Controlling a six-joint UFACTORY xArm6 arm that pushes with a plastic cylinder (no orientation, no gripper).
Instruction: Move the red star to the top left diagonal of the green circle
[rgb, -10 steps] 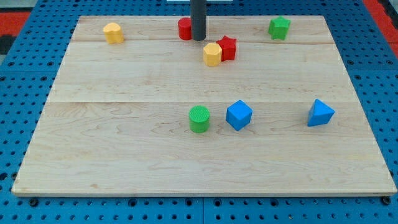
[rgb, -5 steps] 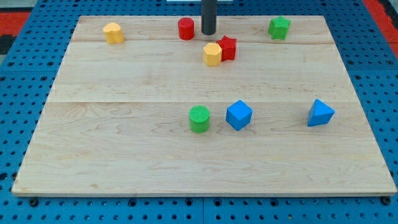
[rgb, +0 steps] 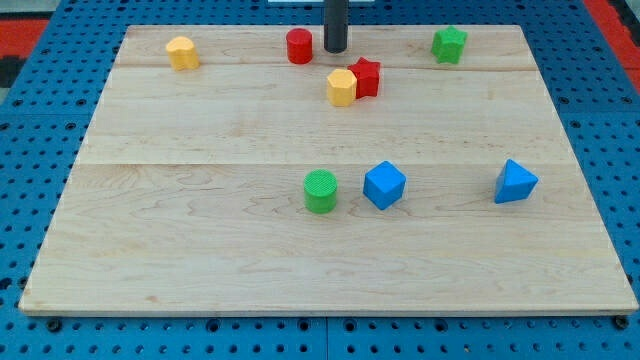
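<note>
The red star (rgb: 367, 77) lies near the view's top centre, touching a yellow hexagon block (rgb: 342, 87) on its left. The green circle (rgb: 320, 190) stands in the middle of the board, well below them. My tip (rgb: 335, 50) rests near the board's top edge, just above and left of the red star, and right of a red cylinder (rgb: 299, 46). The tip touches no block.
A blue cube (rgb: 384, 185) sits just right of the green circle. A blue triangular block (rgb: 515, 182) lies at the right. A green star-like block (rgb: 449, 44) is at the top right, a yellow block (rgb: 182, 52) at the top left. The wooden board (rgb: 200, 250) lies on blue pegboard.
My tip moved slightly right and up, away from the red cylinder, then held still. No block moved.
</note>
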